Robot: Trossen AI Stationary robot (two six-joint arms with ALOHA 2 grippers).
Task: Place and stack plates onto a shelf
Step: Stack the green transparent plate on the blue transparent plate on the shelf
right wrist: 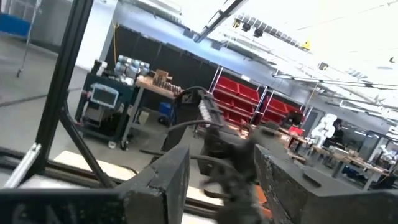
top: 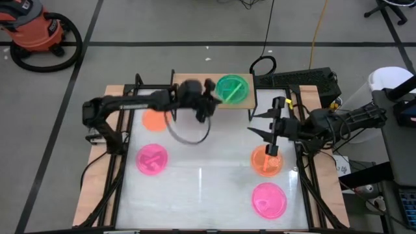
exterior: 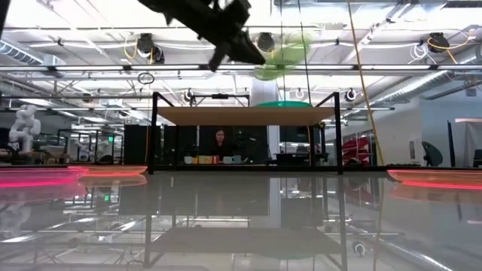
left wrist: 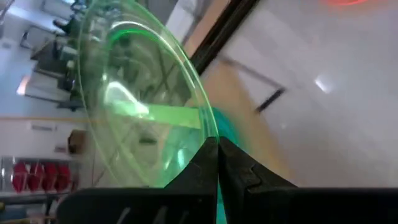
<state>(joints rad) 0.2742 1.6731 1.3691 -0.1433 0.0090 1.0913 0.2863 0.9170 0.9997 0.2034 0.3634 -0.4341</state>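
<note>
Green plate pinched by the left gripper above the right end of the shelf.
Its fingers are clamped on the plate's rim; a teal plate already lies on the shelf beneath. The right gripper, fingers parted and empty, hangs over the right-hand orange plate. 2 pink plates and 1 more orange remain on the table. No writing is legible.

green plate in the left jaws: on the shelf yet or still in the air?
In the air. The low view shows the green plate held above the shelf by the left gripper.
</note>
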